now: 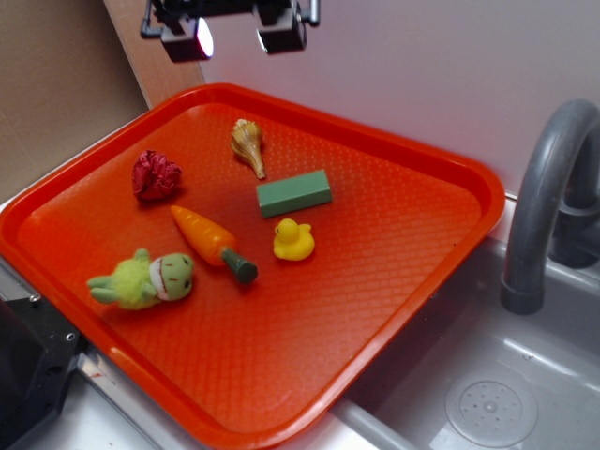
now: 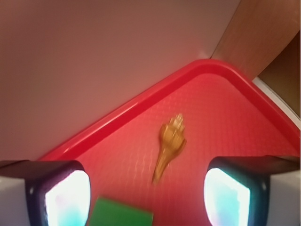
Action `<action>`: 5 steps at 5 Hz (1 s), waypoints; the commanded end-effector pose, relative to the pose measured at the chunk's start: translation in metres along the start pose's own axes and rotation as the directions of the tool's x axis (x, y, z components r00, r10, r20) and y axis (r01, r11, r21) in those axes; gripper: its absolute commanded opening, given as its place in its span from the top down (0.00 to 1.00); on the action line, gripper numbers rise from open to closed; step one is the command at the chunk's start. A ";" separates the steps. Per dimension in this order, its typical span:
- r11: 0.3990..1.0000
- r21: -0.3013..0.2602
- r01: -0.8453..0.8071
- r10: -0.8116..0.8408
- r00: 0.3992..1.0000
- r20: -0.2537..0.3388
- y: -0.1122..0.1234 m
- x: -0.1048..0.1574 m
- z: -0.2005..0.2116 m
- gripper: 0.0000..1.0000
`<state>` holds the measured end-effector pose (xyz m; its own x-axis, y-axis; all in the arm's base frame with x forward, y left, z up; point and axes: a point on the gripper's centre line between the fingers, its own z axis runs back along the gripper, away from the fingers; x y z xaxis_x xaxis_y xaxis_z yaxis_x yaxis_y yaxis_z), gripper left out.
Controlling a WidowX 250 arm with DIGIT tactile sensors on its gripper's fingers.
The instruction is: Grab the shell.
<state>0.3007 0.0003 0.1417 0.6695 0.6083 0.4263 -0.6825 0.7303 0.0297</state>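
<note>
Nothing grabbed yet: gripper (image 1: 232,37) hanging above the tray's (image 1: 412,150) far edge, fingers (image 2: 66,197) apart and empty, shell (image 1: 248,143) untouched below, far-left of the green block (image 1: 294,192).

We see a toy kitchen: a grey plastic sink (image 1: 487,394) with faucet (image 1: 548,202), bearing an orange tray (image 1: 281,375) of playthings.
</note>
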 end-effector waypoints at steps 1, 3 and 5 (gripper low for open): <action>0.987 0.068 -0.143 0.135 0.985 0.110 0.019 0.022 -0.057 0.00; 0.984 0.089 -0.153 0.146 0.986 0.082 0.021 0.027 -0.100 0.00; 0.992 0.063 -0.114 0.117 0.992 -0.049 0.038 0.020 -0.110 0.00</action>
<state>0.3216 0.0567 0.0298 0.6256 0.6973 0.3498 -0.7596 0.6466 0.0697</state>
